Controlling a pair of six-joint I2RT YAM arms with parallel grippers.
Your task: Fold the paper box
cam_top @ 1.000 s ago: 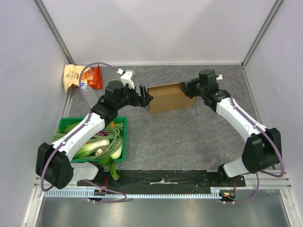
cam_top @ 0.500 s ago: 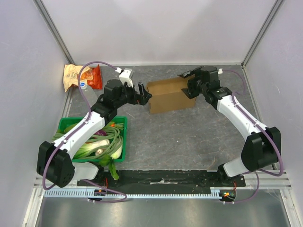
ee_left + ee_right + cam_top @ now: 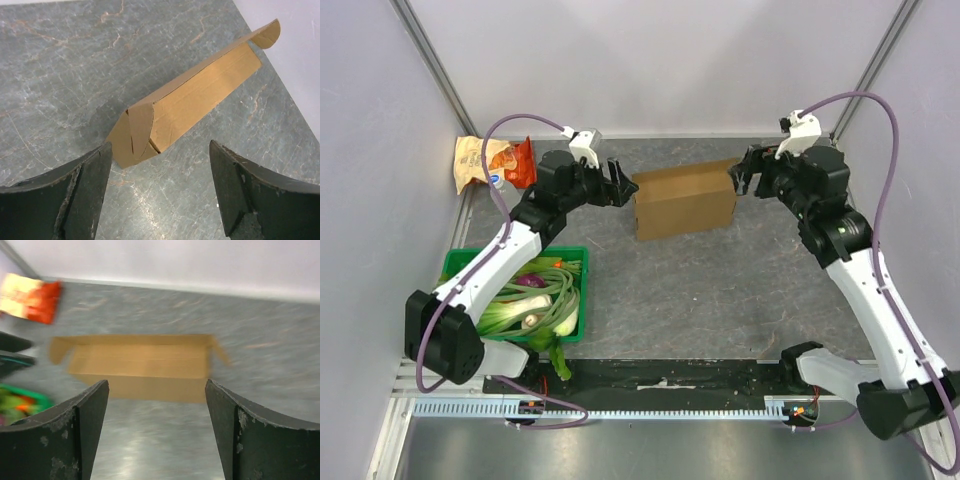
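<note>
The paper box [image 3: 685, 200] is a plain brown cardboard box lying on the grey table at the back middle. The left wrist view shows its near end [image 3: 137, 135] with a slotted flap folded against it. In the blurred right wrist view the box [image 3: 140, 365] has a small flap sticking out at each end. My left gripper [image 3: 618, 186] hovers just off the box's left end, open and empty [image 3: 160, 146]. Close off the right end, my right gripper [image 3: 744, 176] is also open and holds nothing [image 3: 156, 384].
An orange-and-tan snack bag [image 3: 495, 165] lies at the back left by the wall. A green crate [image 3: 455, 262] of leeks and greens [image 3: 535, 305] sits at the left under my left arm. Grey walls close in three sides.
My right gripper opened, let go of the box's right end and drew back up to the right. My left gripper shifted slightly toward the back, still open.
</note>
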